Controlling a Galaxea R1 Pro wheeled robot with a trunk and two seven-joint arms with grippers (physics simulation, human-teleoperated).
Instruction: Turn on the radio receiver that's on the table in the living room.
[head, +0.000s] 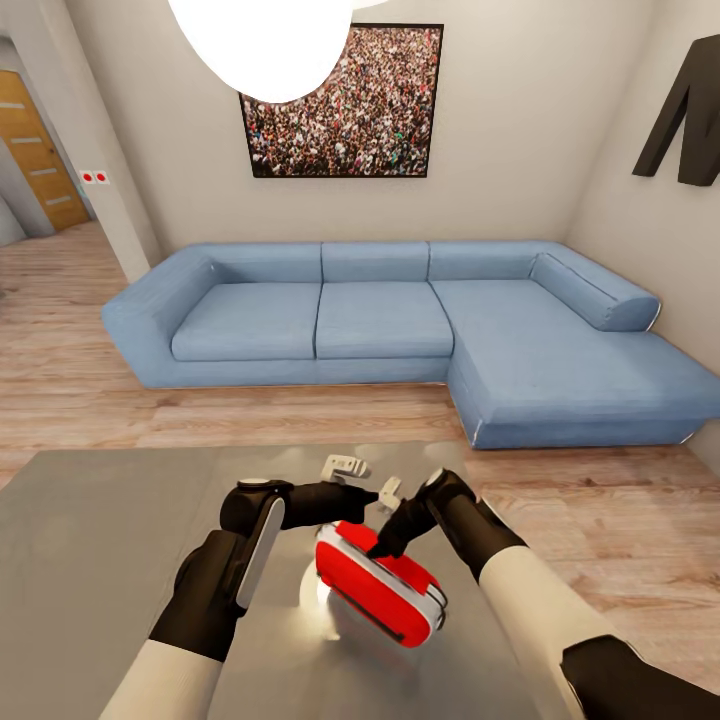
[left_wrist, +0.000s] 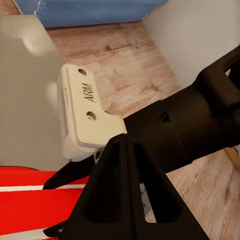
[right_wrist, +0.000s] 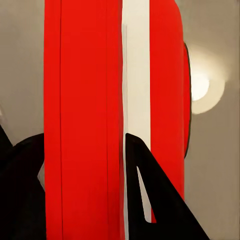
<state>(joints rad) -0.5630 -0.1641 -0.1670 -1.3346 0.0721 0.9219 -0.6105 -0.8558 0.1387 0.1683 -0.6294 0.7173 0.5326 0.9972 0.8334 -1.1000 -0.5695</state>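
Observation:
The bright-red radio receiver with its white edge band sits tilted over the near middle of the glossy grey table. My right gripper comes down on its upper edge. In the right wrist view the gripper has its black fingers closed against the red body. My left gripper points across just behind the radio, shut and empty. In the left wrist view its fingers are pressed together, with the red radio below them and the right arm beyond.
A blue L-shaped sofa stands beyond the table on the light wood floor. A crowd photo hangs on the beige wall, with a white pendant lamp overhead. A wooden door is at far left.

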